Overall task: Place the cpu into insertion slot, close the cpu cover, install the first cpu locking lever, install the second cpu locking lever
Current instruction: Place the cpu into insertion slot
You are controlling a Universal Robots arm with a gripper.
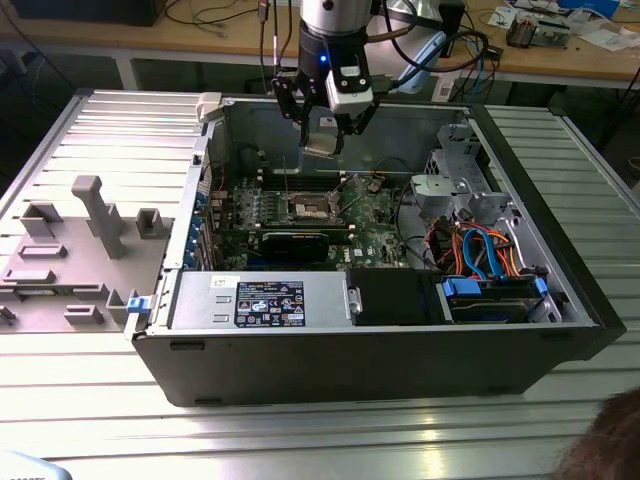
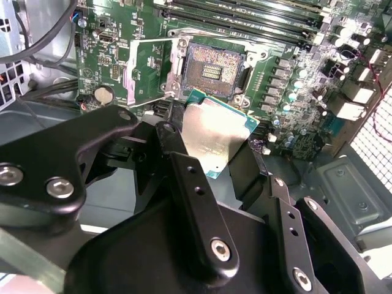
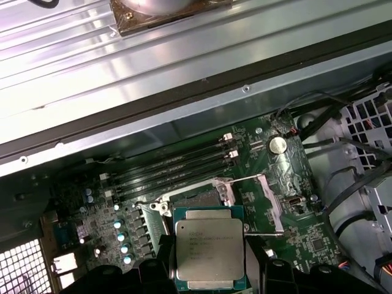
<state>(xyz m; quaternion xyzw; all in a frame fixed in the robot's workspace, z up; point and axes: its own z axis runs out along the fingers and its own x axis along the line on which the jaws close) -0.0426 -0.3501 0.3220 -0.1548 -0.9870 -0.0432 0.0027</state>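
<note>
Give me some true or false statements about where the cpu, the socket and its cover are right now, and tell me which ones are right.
1. The gripper holds the cpu between its fingers. True.
2. The cpu is seated in the insertion slot. False: it hangs above the slot, whose dark centre is bare.
3. The cpu cover is swung open, off the slot. True.
4. The computer case has its side closed. False: the side is open, and the green motherboard is exposed.
</note>
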